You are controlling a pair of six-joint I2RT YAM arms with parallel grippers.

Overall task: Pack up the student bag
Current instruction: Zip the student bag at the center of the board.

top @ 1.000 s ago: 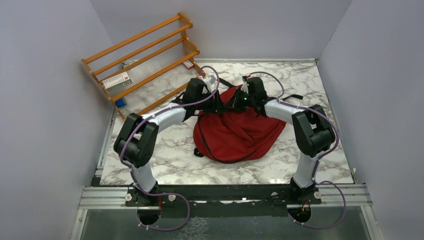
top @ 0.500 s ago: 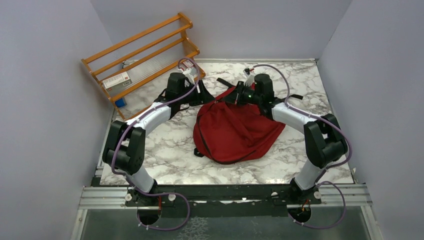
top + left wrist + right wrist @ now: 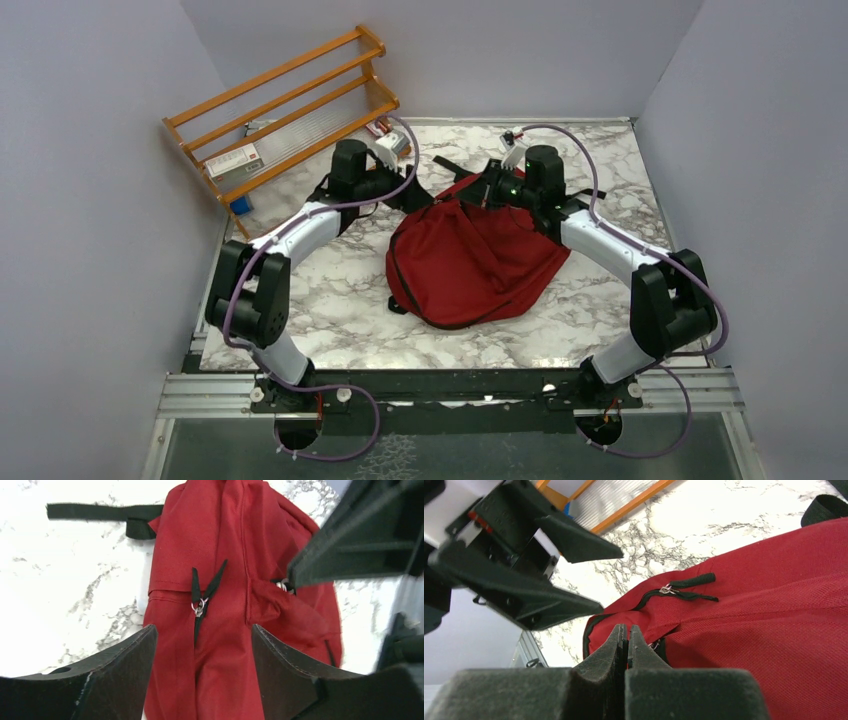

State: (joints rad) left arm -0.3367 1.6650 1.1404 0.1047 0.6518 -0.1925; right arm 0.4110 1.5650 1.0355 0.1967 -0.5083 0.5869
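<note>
The student bag [image 3: 470,265], dark red with black trim, lies slumped in the middle of the marble table, its top end pointing away from the arm bases. My right gripper [image 3: 487,187] is at that top end. In the right wrist view its jaws [image 3: 626,628] are pressed together on a fold of the bag [image 3: 774,630] beside a silver zipper ring. My left gripper [image 3: 418,197] hovers at the bag's upper left, open and holding nothing. Between its fingers [image 3: 202,630] I see red fabric and a black zipper pull [image 3: 200,606]. The right gripper [image 3: 320,555] shows there too, tugging the cloth up.
An orange wooden shelf [image 3: 290,110] stands at the back left, with a white and red box [image 3: 233,160] on it and a blue item [image 3: 240,205] at its foot. A black strap [image 3: 100,512] trails from the bag's top. Grey walls close in on three sides.
My left gripper has let go, opened wider and drawn back left toward the shelf. My right arm has risen, staying shut and pulling the bag's top with it.
</note>
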